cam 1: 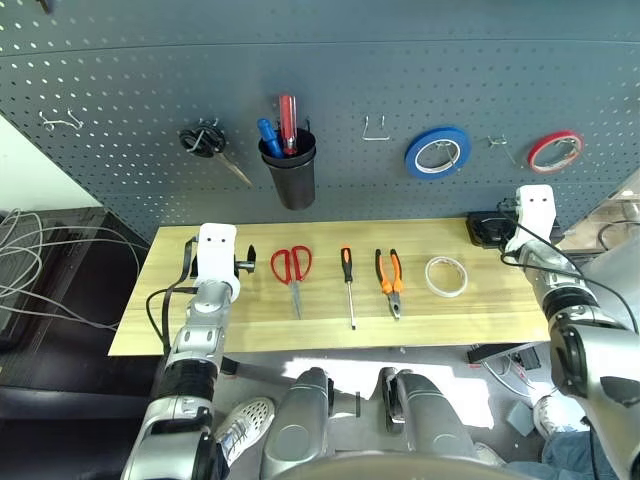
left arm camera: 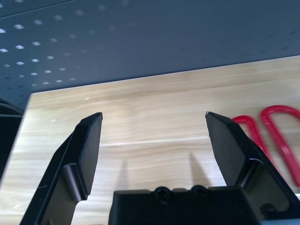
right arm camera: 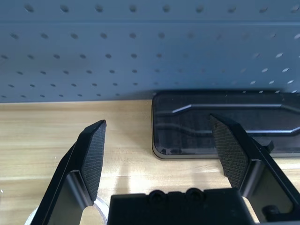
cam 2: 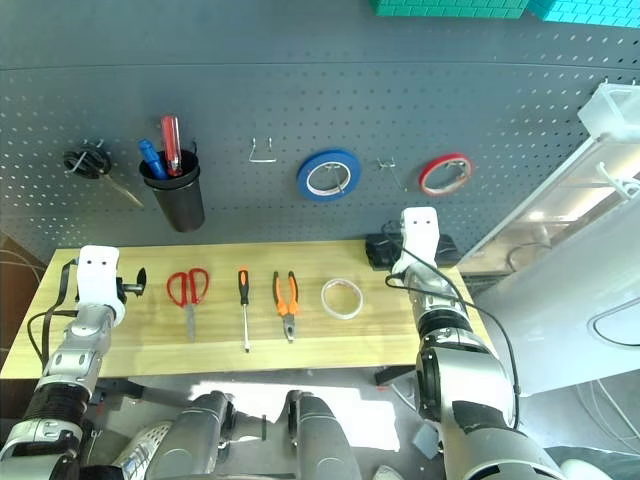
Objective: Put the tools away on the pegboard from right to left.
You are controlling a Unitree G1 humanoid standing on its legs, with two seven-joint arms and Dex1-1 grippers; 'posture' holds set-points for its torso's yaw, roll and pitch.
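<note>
Scissors point(cam 1: 291, 268) with red handles get cut off in the left wrist view, tape roll point(right arm camera: 101, 209) mostly hidden in the right's; both grippers point(left arm camera: 154, 119) point(right arm camera: 159, 124) wide open, empty.

Tabletop point(cam 1: 230, 325): pale wood grain, straight edges, set below dark perforated wall. Wall split by horizontal seam near top. White wall patch point(cam 1: 30, 170) seen at far left, dark furniture point(cam 1: 60, 350) below it, white cables point(cam 1: 40, 250) looped over. Floor point(cam 2: 540, 440) grey; bright light patch point(cam 2: 345, 415) cast on it in front of tabletop. Teal bins point(cam 2: 450, 8) mounted high. White cabinet-like unit point(cam 2: 570, 300) placed at right, cable strung along its side.
</note>
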